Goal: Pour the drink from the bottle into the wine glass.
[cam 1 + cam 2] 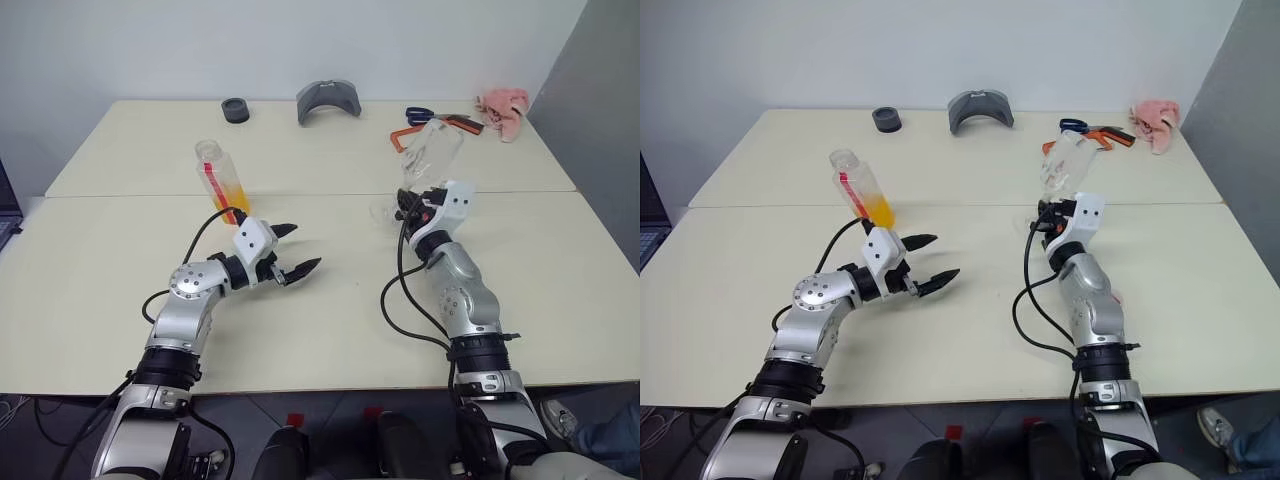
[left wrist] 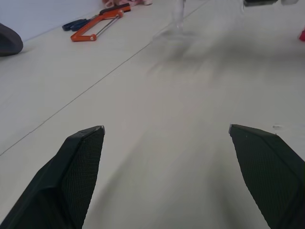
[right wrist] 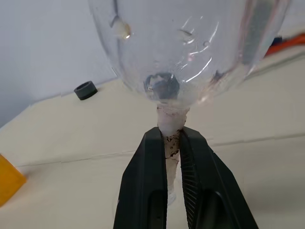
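The bottle point(image 1: 220, 180) stands on the table just behind my left gripper, uncapped, with the orange drink point(image 1: 229, 198) filling its lower part. My left gripper point(image 1: 297, 250) hovers level over the table with its fingers point(image 2: 78, 167) spread wide and nothing between them. My right gripper point(image 3: 172, 136) is shut on the stem of the wine glass point(image 1: 432, 150). The empty clear bowl point(image 3: 190, 47) tilts up and away from me, past the fingertips. The glass's round foot point(image 1: 384, 212) shows just left of that gripper, low near the table.
Along the far edge of the table point(image 1: 330, 330) lie a black ring point(image 1: 235, 109), a grey curved piece point(image 1: 328, 101), blue-handled scissors with an orange tool point(image 1: 440, 122) and a pink cloth point(image 1: 503, 108). A seam crosses the table between the bottle and the far objects.
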You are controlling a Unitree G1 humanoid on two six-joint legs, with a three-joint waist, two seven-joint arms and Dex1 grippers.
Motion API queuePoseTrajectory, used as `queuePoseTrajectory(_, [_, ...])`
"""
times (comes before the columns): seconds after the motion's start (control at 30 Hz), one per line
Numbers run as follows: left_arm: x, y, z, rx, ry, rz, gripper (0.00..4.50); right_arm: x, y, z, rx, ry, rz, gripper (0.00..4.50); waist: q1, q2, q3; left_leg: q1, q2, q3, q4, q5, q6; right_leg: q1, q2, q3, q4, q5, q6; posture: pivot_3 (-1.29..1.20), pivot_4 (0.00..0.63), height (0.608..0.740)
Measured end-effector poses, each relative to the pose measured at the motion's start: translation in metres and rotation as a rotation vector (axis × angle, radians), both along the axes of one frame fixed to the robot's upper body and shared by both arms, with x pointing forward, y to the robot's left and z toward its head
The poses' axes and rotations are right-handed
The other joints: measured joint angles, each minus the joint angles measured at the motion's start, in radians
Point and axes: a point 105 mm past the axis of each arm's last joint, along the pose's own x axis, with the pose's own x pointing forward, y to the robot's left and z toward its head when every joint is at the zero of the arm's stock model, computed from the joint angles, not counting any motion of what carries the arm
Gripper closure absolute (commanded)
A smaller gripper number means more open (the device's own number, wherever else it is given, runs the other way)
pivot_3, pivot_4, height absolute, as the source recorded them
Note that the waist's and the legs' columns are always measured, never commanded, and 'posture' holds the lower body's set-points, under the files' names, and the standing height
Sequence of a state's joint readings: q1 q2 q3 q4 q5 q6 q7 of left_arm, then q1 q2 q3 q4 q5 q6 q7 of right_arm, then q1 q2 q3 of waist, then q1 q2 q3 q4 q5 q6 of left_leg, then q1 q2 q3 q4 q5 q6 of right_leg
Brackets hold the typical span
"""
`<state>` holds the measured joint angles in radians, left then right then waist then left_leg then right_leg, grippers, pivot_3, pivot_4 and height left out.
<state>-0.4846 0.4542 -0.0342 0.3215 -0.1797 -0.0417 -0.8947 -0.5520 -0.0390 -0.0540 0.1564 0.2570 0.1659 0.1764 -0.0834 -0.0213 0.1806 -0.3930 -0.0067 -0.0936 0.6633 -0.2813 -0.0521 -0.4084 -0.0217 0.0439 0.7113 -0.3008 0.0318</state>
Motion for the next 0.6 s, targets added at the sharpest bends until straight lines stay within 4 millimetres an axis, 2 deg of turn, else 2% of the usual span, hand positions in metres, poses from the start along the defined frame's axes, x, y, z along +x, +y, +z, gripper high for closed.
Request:
queuePoseTrajectory(0.07, [0.0,0.0,0.0,-0.001,0.0,-0.001,0.0,-0.008,0.003,-0.006,-0.069,-0.026,0.006,4.37,0.0,0.0,0.0,0.0,0.0,0.0,0.0,0.0,0.0,0.0,0.0,0.0,0.0,0.0,0.0,0.0,0.15,0.74])
queuePoseTrajectory(0.2, [0.0,0.0,0.0,0.0,0.0,-0.001,0.0,-0.018,0.012,-0.031,-0.16,0.002,0.029,4.37,0.001,0.0,0.0,0.0,0.0,0.0,0.0,0.0,0.0,0.0,0.0,0.0,0.0,0.0,0.0,0.0,0.15,0.74])
queuePoseTrajectory(0.43, [0.0,-0.001,0.0,0.001,0.0,-0.004,0.0,-0.021,0.016,-0.031,-0.23,-0.056,0.024,4.37,0.001,0.0,0.0,0.0,0.0,0.0,0.0,0.0,0.0,0.0,0.0,0.0,0.0,0.0,0.0,0.0,0.15,0.74])
queuePoseTrajectory(0.6, [-0.001,0.0,-0.001,0.003,0.014,-0.007,0.0,-0.03,0.02,-0.054,-0.325,-0.054,0.052,4.37,0.002,0.0,0.0,0.0,0.0,0.0,0.0,0.0,0.0,0.0,0.0,0.0,0.0,0.0,0.0,0.0,0.15,0.74])
